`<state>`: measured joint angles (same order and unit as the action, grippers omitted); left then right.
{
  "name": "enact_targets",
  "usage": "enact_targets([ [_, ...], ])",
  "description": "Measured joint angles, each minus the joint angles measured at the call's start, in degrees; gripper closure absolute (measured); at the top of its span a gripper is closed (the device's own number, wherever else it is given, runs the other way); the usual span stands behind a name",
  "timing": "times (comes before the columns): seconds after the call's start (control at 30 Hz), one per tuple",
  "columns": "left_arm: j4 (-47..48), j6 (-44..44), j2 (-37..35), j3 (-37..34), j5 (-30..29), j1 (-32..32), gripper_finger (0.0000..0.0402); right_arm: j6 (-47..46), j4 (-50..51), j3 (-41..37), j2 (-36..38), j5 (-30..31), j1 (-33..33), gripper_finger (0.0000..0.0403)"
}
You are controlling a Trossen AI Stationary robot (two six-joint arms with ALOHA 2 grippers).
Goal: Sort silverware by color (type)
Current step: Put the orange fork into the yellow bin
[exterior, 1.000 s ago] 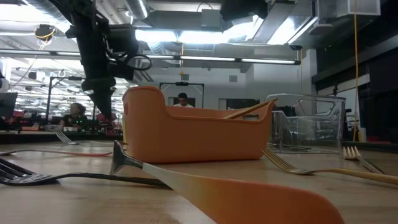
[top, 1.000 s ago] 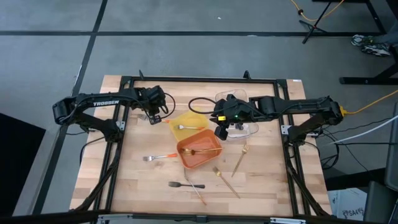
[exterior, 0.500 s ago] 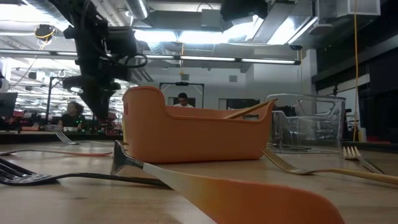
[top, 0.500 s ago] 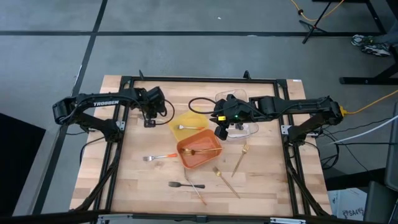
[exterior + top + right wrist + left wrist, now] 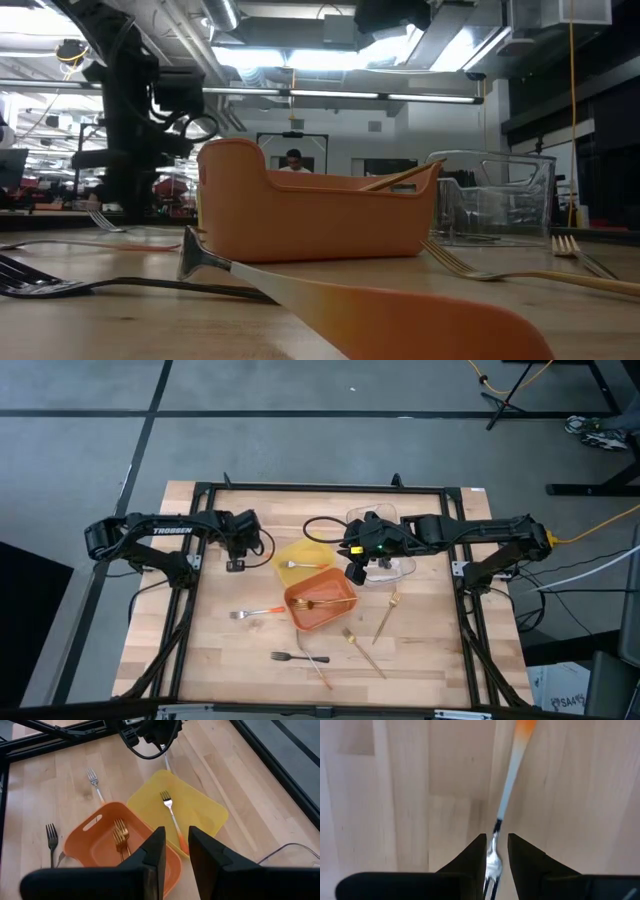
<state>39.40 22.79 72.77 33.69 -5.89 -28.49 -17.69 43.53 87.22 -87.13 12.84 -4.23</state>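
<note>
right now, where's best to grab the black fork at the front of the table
Take the black fork on its neck just behind the tines, straight from above, jaws across it: it lies flat, and another utensil crosses its handle.

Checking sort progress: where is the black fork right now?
In the high view the black fork lies loose on the table near its front edge, below the orange tray, just left of an orange-handled utensil; neither gripper is near it.
</note>
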Motion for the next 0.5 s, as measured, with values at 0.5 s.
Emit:
enact_targets([
  [0.5,-4.5,1.8,0.0,-3.4,0.7,0.0,0.0328,0.0,0.0,0.0,0.0,0.0,0.0,0.0329],
])
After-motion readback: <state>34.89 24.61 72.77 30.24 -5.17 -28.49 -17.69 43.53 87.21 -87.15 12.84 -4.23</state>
